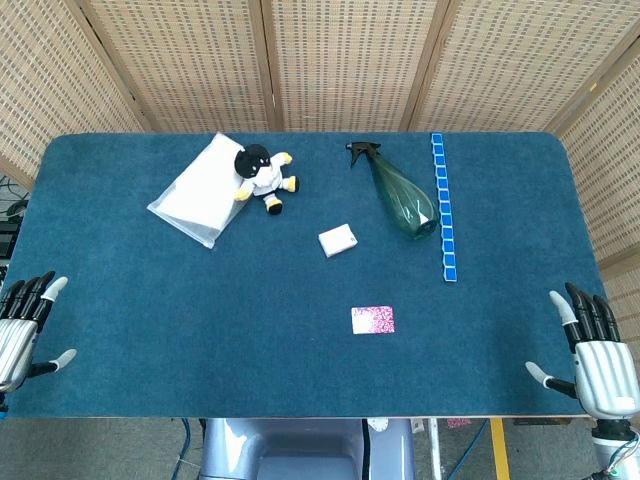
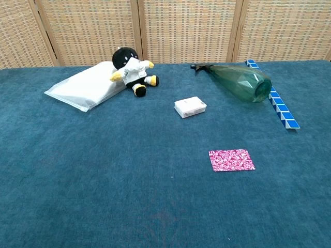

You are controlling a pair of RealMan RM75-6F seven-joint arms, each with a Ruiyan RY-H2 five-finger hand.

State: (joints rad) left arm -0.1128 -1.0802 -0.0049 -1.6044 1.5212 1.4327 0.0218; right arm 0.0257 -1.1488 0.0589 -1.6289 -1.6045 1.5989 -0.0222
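My left hand (image 1: 25, 328) hovers at the table's near left corner, fingers apart and holding nothing. At the near right corner my right hand (image 1: 592, 352) is likewise spread and empty. Neither hand appears in the chest view. To the left of the right hand lies a pink patterned card (image 1: 372, 320) (image 2: 231, 159), well apart from it. Further back sit a small white box (image 1: 338, 240) (image 2: 190, 107), a green spray bottle (image 1: 402, 196) (image 2: 242, 81) on its side, and a plush doll (image 1: 263, 178) (image 2: 132, 71) leaning on a white bag (image 1: 198, 190) (image 2: 85, 85).
A strip of blue blocks (image 1: 443, 206) (image 2: 278, 105) runs front to back beside the bottle on the right. The blue table (image 1: 150, 320) is backed by woven screen panels (image 1: 340, 60).
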